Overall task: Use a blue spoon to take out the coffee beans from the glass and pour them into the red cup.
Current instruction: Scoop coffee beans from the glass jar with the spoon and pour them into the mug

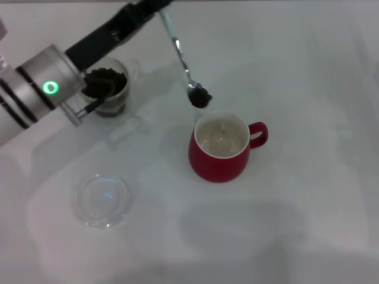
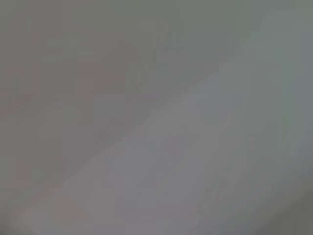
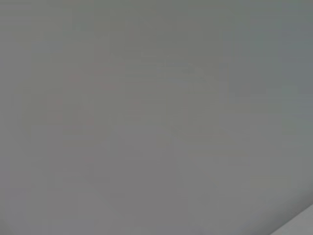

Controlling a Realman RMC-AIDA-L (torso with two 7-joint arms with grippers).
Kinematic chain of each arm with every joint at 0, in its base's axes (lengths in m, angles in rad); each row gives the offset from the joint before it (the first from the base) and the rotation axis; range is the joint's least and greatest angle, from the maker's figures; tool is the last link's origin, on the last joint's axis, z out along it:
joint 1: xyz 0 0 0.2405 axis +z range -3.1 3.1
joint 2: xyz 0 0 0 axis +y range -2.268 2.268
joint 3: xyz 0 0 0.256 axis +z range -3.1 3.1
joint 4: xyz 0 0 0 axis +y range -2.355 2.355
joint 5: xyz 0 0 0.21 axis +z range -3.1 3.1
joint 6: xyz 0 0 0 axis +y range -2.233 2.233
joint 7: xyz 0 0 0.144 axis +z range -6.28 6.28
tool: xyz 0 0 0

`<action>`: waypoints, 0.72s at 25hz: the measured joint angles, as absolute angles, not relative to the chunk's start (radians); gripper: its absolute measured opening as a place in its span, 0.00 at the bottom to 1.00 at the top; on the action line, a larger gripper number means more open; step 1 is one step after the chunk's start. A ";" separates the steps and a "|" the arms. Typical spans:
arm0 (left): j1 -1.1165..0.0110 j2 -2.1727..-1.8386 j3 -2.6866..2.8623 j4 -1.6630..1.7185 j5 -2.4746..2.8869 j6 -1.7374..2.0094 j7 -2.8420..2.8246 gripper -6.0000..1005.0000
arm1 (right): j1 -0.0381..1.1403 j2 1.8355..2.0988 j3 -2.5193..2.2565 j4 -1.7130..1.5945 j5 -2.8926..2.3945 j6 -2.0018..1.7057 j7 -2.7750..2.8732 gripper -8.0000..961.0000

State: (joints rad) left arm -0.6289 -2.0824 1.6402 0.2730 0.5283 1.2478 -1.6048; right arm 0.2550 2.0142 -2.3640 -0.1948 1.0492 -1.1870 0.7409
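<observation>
In the head view my left arm reaches from the left edge to the top middle. My left gripper (image 1: 154,6) is shut on the pale handle of the blue spoon (image 1: 177,50). The spoon hangs down and right, and its bowl holds a few coffee beans (image 1: 199,96) just above the far-left rim of the red cup (image 1: 219,151). The cup stands upright at centre with its handle to the right, and its cream inside looks nearly empty. The glass (image 1: 115,94), holding a dark heap of beans (image 1: 109,78), stands at upper left, partly behind my arm. The right gripper is out of view.
A shallow clear glass dish (image 1: 102,199) lies at the lower left on the white table (image 1: 308,213). Both wrist views show only a blank grey surface.
</observation>
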 joint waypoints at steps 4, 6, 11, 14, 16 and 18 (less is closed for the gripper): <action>-0.657 -2.078 1.694 0.287 0.535 1.224 -1.547 0.14 | 0.253 2.014 -2.369 -0.195 1.049 -1.185 0.741 0.88; -0.669 -2.078 1.707 0.301 0.571 1.217 -1.496 0.14 | 0.251 2.014 -2.376 -0.195 1.049 -1.184 0.741 0.88; -0.680 -2.079 1.712 0.361 0.690 1.215 -1.374 0.14 | 0.250 2.014 -2.378 -0.195 1.050 -1.179 0.741 0.88; -0.659 -2.082 1.712 0.404 0.699 1.216 -1.297 0.14 | 0.249 2.014 -2.378 -0.195 1.050 -1.178 0.741 0.88; -0.639 -2.082 1.707 0.431 0.696 1.217 -1.268 0.14 | 0.248 2.014 -2.378 -0.195 1.049 -1.178 0.741 0.88; -0.613 -2.082 1.701 0.460 0.682 1.219 -1.252 0.14 | 0.247 2.014 -2.378 -0.195 1.049 -1.178 0.741 0.88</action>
